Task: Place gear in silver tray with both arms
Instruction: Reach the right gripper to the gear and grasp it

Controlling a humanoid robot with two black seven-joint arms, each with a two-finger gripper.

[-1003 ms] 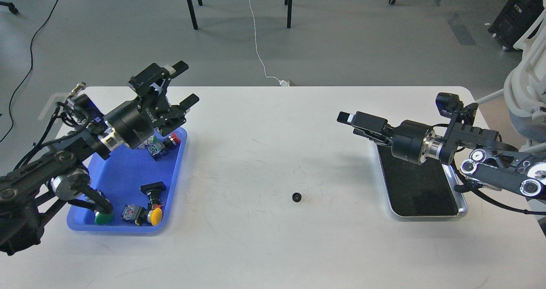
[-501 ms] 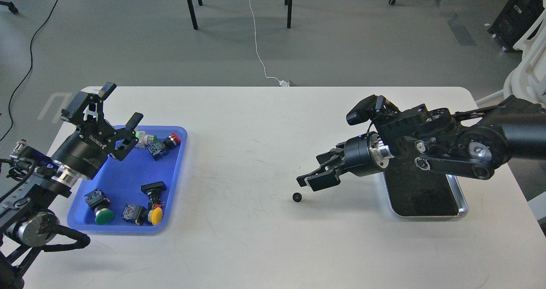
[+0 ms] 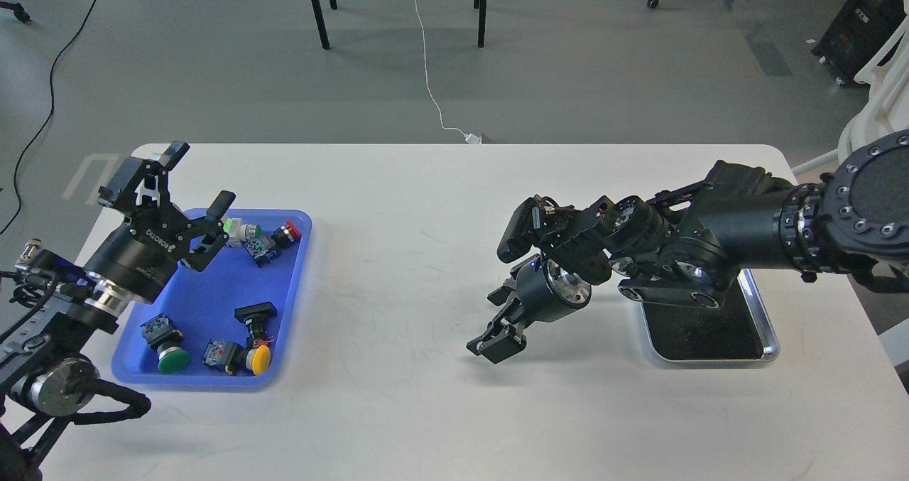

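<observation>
Gear not visible now: probably hidden under the right gripper [image 3: 495,339], low over the middle of the worktop [image 3: 426,410]. Jaws point down, but dark and seen at an angle, so cannot tell whether closed on anything. Left gripper [image 3: 199,182] spread wide, empty, above the blue tray [image 3: 213,381]. Silver tray [image 3: 770,346] at the right, partly covered by the right arm.

Judging from the task: a small gear would be hard, rigid, light, not fragile, prone to skidding on a smooth top. Best pinched across opposite teeth from above, squarely, with little force.
</observation>
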